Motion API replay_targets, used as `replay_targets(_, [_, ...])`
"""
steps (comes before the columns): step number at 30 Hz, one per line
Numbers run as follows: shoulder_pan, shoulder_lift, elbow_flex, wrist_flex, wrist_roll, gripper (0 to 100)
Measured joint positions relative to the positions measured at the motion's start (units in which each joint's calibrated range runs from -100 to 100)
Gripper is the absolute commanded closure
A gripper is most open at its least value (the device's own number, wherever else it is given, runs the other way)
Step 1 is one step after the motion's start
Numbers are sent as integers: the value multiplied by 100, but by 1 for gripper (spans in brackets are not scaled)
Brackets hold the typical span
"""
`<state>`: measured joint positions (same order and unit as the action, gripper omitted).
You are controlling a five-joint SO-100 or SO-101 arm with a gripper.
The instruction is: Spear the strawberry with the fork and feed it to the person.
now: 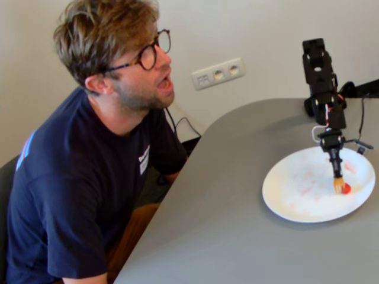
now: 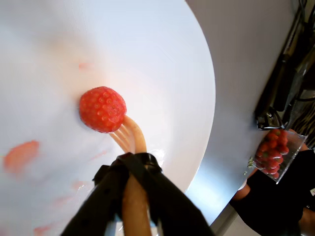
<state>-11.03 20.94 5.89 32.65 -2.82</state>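
Note:
The strawberry (image 1: 346,189) lies on the right part of the white plate (image 1: 290,195). The yellow-orange fork (image 1: 339,185) points down with its tines against the berry's left side. In the wrist view the tines (image 2: 129,133) are pushed into the edge of the strawberry (image 2: 102,109) on the plate (image 2: 162,59). My gripper (image 1: 333,155) is shut on the fork's stem, and its black jaws (image 2: 133,164) wrap around the handle. The person (image 1: 118,65) sits at the left, leaning towards the table with his mouth open, well away from the plate.
Pale pink juice smears (image 2: 19,155) mark the plate. A clear tub of strawberries (image 2: 273,155) and a black stand with cables (image 2: 283,83) sit beyond the plate's edge. A wall socket (image 1: 218,73) is behind the curved grey table (image 1: 225,225).

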Motion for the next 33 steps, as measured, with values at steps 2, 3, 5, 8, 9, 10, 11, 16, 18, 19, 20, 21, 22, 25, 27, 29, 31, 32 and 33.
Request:
replay_targets(2, [0, -51, 0, 455, 0, 99])
replay_targets(3, [0, -59, 0, 566, 0, 99])
replay_targets(5, [0, -34, -36, 1030, 0, 99])
replay_targets(8, [0, -51, -54, 1313, 0, 99])
replay_targets(9, [0, -51, -54, 1313, 0, 99])
replay_targets(10, [0, -51, -54, 1313, 0, 99])
replay_targets(11, [0, -51, -72, 1321, 0, 99])
replay_targets(16, [-8, 25, -417, 1484, -21, 99])
replay_targets(18, [-8, -42, -679, 1613, -21, 99])
replay_targets(19, [-8, -76, -779, 1716, -21, 99])
replay_targets(20, [-8, -202, -870, 1973, -21, 99])
replay_targets(21, [0, -253, -870, 1999, -21, 99])
replay_targets(22, [0, -464, -861, 2016, -21, 99])
replay_targets(25, [-8, -1180, -870, 2016, -21, 99])
replay_targets(27, [-8, -1871, -861, 2025, -21, 99])
replay_targets(29, [50, -2233, -870, 2025, -21, 99])
replay_targets(31, [176, -2781, -851, 2025, -21, 99])
replay_targets(32, [369, -3338, -870, 2025, -21, 99])
replay_targets(33, [545, -3717, -870, 2025, -21, 99])
